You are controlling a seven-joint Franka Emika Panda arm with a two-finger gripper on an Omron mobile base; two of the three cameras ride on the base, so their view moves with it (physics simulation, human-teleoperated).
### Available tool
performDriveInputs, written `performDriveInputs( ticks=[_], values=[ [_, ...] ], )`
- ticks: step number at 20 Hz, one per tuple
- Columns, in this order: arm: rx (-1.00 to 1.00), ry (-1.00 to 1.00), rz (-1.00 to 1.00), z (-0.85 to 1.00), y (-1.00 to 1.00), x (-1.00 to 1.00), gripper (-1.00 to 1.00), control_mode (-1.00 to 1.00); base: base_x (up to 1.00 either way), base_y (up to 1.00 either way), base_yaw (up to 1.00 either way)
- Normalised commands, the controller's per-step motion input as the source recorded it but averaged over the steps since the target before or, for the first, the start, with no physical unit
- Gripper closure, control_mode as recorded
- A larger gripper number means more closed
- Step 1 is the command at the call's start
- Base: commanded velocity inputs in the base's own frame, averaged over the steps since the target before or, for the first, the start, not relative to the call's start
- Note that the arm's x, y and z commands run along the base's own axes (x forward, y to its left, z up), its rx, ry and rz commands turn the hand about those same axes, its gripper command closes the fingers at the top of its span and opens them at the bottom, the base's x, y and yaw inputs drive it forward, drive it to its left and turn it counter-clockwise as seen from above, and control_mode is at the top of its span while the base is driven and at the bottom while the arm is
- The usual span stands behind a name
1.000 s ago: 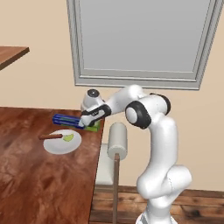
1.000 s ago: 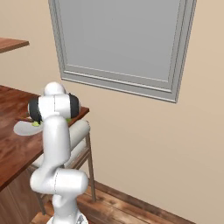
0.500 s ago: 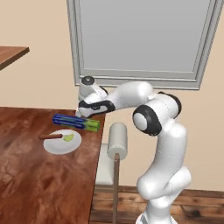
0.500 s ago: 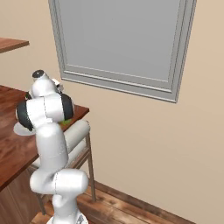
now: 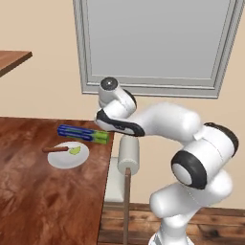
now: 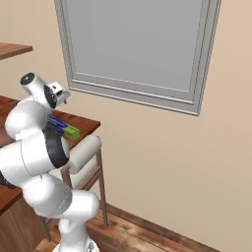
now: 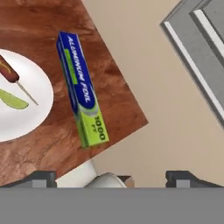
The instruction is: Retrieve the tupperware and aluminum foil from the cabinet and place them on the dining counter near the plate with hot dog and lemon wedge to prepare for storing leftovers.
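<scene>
Gripper (image 7: 111, 177) risen off aluminum foil (image 5: 82, 134) — beside plate (image 5: 68, 158), jaws wide.

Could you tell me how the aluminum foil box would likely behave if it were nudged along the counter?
The aluminum foil box is long, slim and flat-sided, so it would probably slide or pivot rather than roll. It lies flat on the glossy dining counter, so it may slip easily. Its green end sits near the counter's edge, so a push that way could tip it off.

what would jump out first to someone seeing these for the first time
The bright blue aluminum foil box with its lime-green end, lying flat near the dining counter corner, beside the plate. Then the open gripper above it, holding nothing.
</scene>
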Motion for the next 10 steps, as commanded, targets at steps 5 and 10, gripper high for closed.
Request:
performDriveInputs(
  ticks=[5,10],
  values=[
    [0.03,-0.07,-0.18,0.76,-0.77,-1.0,-1.0,-1.0,0.0,0.0,0.0],
    [0.08,0.0,-0.28,0.48,-0.74,-1.0,-1.0,-1.0,0.0,0.0,0.0]
  ],
)
